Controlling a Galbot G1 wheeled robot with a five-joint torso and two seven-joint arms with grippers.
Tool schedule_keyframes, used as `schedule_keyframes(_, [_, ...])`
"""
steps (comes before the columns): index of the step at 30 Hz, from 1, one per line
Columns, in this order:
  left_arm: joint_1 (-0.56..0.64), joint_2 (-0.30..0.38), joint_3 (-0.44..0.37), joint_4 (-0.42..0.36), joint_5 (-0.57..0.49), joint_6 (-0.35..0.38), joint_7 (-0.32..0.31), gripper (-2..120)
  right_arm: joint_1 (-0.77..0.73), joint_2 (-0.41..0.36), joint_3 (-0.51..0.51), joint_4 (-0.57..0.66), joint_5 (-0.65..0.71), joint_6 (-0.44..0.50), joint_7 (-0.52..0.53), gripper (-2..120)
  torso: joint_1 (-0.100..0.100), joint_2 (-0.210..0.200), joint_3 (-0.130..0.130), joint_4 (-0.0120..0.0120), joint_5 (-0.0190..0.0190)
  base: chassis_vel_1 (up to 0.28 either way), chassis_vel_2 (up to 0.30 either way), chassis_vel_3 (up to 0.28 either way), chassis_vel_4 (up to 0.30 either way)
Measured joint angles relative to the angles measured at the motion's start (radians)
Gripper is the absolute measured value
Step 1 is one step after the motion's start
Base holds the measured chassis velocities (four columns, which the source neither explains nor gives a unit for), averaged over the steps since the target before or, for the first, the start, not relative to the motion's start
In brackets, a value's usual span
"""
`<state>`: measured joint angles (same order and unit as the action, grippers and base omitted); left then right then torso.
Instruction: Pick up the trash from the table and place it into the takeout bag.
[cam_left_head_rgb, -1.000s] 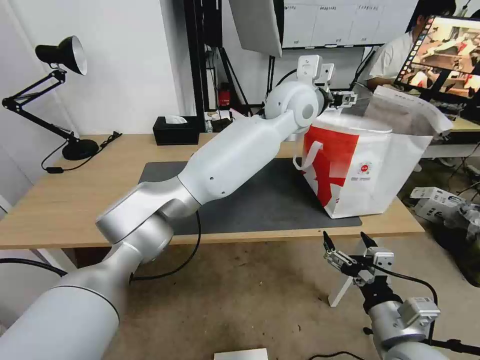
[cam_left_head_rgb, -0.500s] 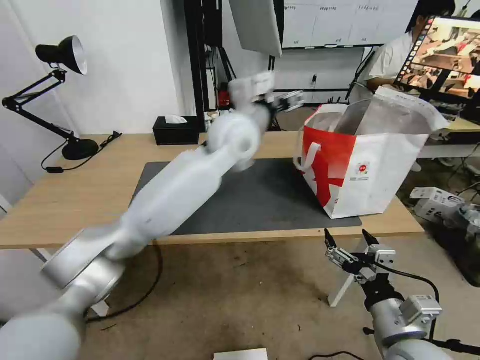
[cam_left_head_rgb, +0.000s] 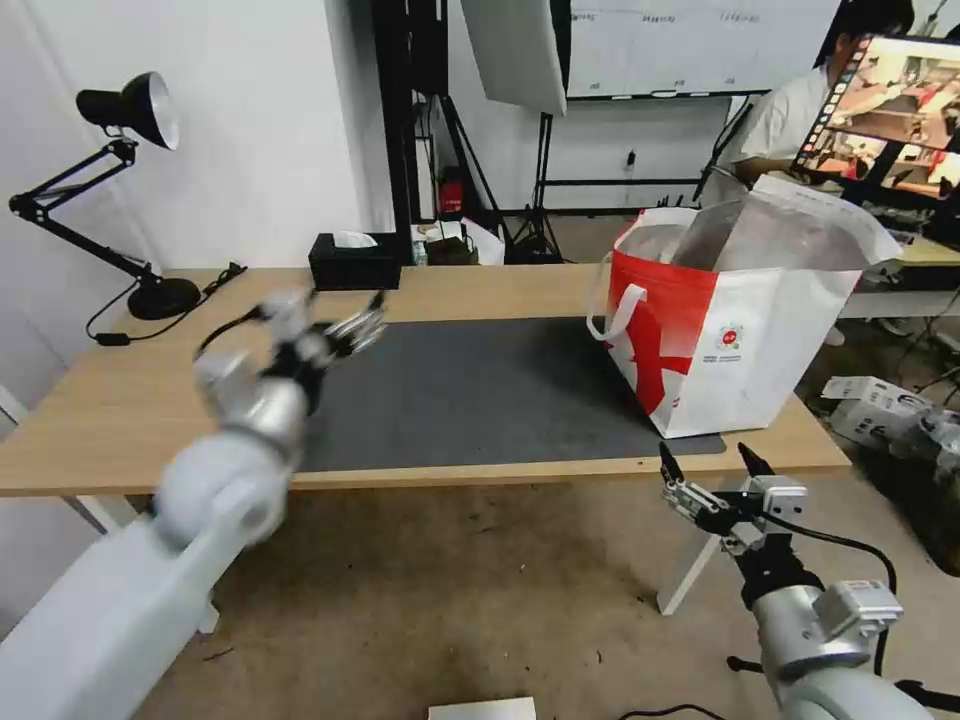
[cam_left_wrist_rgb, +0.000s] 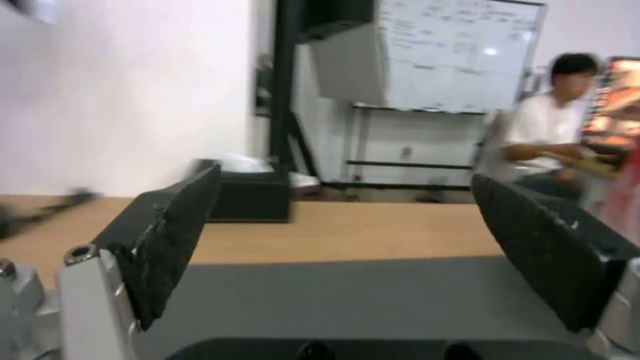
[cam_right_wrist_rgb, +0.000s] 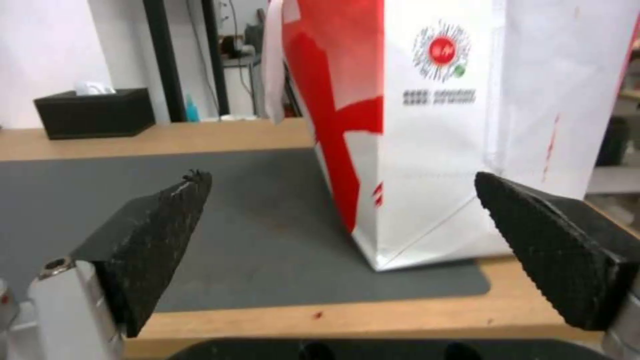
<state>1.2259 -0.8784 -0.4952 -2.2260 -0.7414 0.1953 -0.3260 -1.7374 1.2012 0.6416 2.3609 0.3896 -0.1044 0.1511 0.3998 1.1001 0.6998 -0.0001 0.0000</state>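
Takeout bag (cam_left_head_rgb: 735, 340), big boxy red-and-white tote w/ silver foil lining, white loop handles and small round logo, stands upright on the right end of the long light-wood table (cam_left_head_rgb: 120, 400), its base partly on the large dark grey rectangular mat (cam_left_head_rgb: 480, 390) and partly on bare wood near the front right corner; mouth gapes open, foil flap raised at the back. In the right wrist view the bag (cam_right_wrist_rgb: 433, 125) stands just beyond the fingertips, logo facing the cam, mat (cam_right_wrist_rgb: 253, 235) running up to its base. Left gripper (cam_left_head_rgb: 360, 325) hangs over the mat's left-rear part, blurred, arm reaching in from the lower left; its two black pads (cam_left_wrist_rgb: 173, 240) are spread wide w/ nothing between them, pointing toward the table's back edge. Black rectangular tissue box (cam_left_head_rgb: 352, 260) w/ a white tissue poking out sits at the back edge, left of centre; left wrist view has it (cam_left_wrist_rgb: 250, 200) straight ahead past the mat (cam_left_wrist_rgb: 347, 300). Black jointed desk lamp (cam_left_head_rgb: 125, 190) stands at the back left corner, cord trailing on the wood. Right gripper (cam_left_head_rgb: 712, 470) sits above table height, in front of the table's front edge, short of the bag's corner, fingers (cam_right_wrist_rgb: 153, 235) apart and empty, pointing at the bag. Mat surface btw the left gripper and the bag is plain dark grey.
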Motion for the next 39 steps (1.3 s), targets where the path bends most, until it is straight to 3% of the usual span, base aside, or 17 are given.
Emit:
schedule_keyframes(1, [0.083,-0.032,-0.057,-0.022,0.038,-0.007,0.035,100,0.000,0.000,0.005,0.002,-0.010,0.000,-0.002,100,0.000,0.000,0.000,0.0001,-0.0001,0.000,0.000,0.000,0.000])
schedule_keyframes(2, [0.083,-0.032,-0.057,-0.022,0.038,-0.007,0.035,100,0.000,0.000,0.005,0.002,-0.010,0.000,-0.002,100,0.000,0.000,0.000,0.0001,-0.0001,0.000,0.000,0.000,0.000])
schedule_keyframes(4, [0.330,-0.178,-0.207,-0.097,0.149,-0.039,0.152,100,-0.005,0.004,0.023,0.015,-0.029,0.001,-0.004,100,0.000,0.000,0.000,0.0003,0.0000,0.000,0.000,0.000,0.000])
schedule_keyframes(5, [0.330,-0.178,-0.207,-0.097,0.149,-0.039,0.152,100,-0.005,0.004,0.023,0.015,-0.029,0.001,-0.004,100,0.000,0.000,0.000,0.0003,0.0000,0.000,0.000,0.000,0.000])
schedule_keyframes(7, [0.491,-0.296,-0.283,-0.147,0.227,-0.073,0.235,100,-0.011,0.009,0.042,0.022,-0.064,0.003,-0.004,100,0.000,0.000,0.000,0.0003,0.0001,0.000,0.000,0.000,0.000])
schedule_keyframes(8, [0.491,-0.296,-0.283,-0.147,0.227,-0.073,0.235,100,-0.011,0.009,0.042,0.022,-0.064,0.003,-0.004,100,0.000,0.000,0.000,0.0003,0.0001,0.000,0.000,0.000,0.000])
schedule_keyframes(11, [0.624,-0.456,-0.288,-0.197,0.320,-0.125,0.265,100,-0.020,0.020,0.061,0.034,-0.111,0.007,-0.004,100,0.000,0.000,0.000,0.0004,0.0004,0.000,0.000,0.000,0.000])
schedule_keyframes(12, [0.624,-0.456,-0.288,-0.197,0.320,-0.125,0.265,100,-0.020,0.020,0.061,0.034,-0.111,0.007,-0.004,100,0.000,0.000,0.000,0.0004,0.0004,0.000,0.000,0.000,0.000])
schedule_keyframes(14, [0.652,-0.523,-0.242,-0.222,0.376,-0.143,0.264,100,-0.035,0.032,0.063,0.051,-0.132,0.010,-0.013,100,0.000,0.000,0.000,0.0001,0.0003,0.000,0.000,0.000,0.000])
schedule_keyframes(21, [0.654,-0.557,-0.162,-0.257,0.428,-0.151,0.229,100,-0.053,0.055,0.063,0.067,-0.154,0.030,-0.026,100,0.000,0.000,0.000,-0.0001,0.0002,0.000,0.000,0.000,0.000])
schedule_keyframes(39, [0.640,-0.551,-0.154,-0.253,0.420,-0.145,0.222,100,-0.053,0.056,0.063,0.067,-0.153,0.032,-0.026,100,0.000,0.000,0.000,0.0001,0.0000,0.000,0.000,0.000,0.000])
